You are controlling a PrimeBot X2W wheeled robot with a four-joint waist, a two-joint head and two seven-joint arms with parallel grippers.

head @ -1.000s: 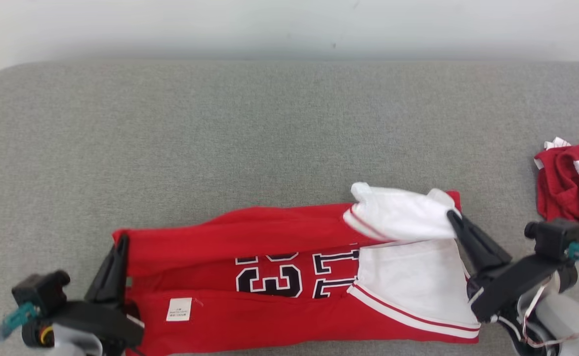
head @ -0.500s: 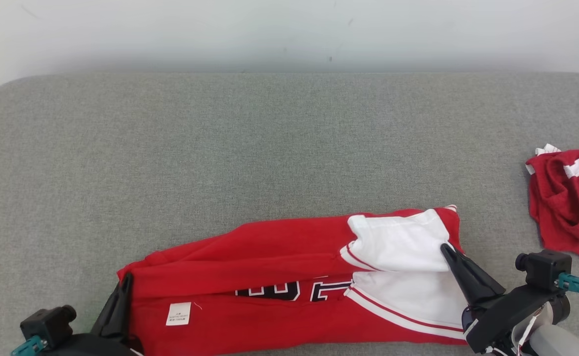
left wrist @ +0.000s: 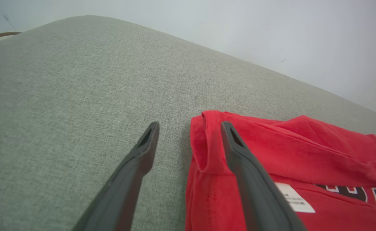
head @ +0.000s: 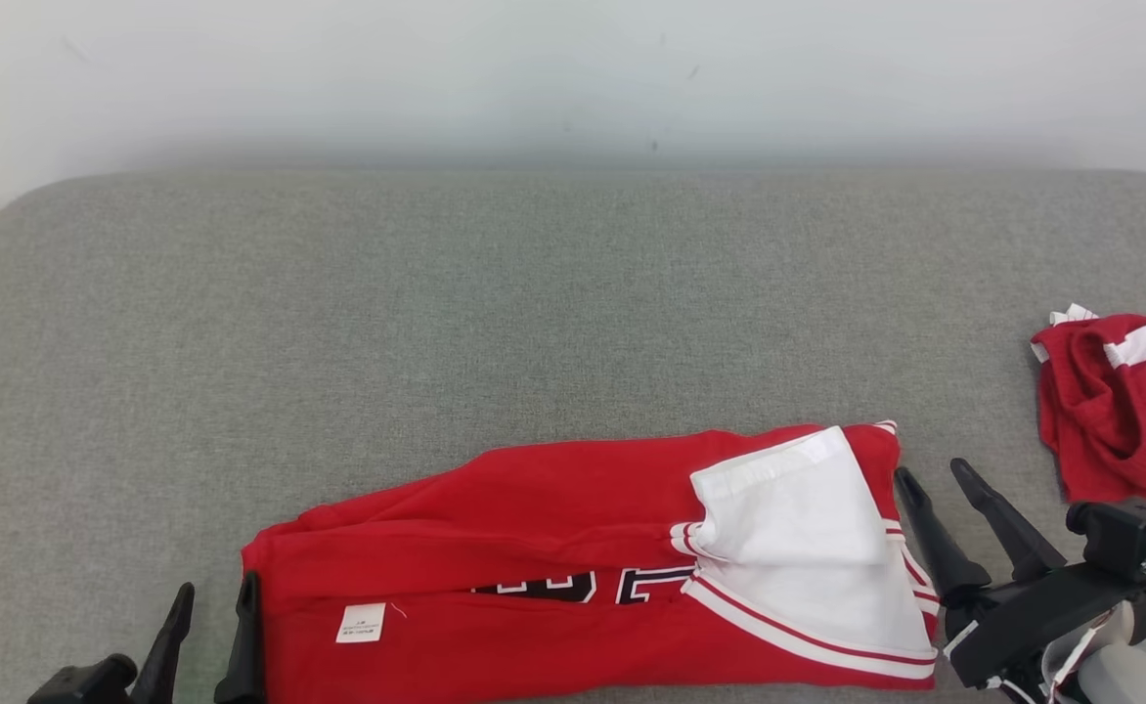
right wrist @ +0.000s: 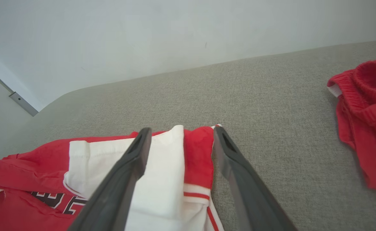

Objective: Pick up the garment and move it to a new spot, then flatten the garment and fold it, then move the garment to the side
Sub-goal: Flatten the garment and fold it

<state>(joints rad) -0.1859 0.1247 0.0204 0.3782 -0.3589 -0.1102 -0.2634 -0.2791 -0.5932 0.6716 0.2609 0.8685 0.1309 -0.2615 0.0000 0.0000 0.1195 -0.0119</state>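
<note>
The red jersey [head: 553, 548] lay folded lengthwise, with the left gripper [head: 219, 587] and right gripper [head: 930, 471] spread wide and empty at its ends, so moving it aside seemingly remained.

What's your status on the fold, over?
Open, nothing held: left gripper and right gripper at either end of the jersey. It lies folded lengthwise on the table. A second red garment sits apart at right.

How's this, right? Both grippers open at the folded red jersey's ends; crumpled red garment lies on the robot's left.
No: crumpled red garment lies on the robot's right (head view). Left gripper and right gripper are open at the ends of the folded red jersey.
</note>
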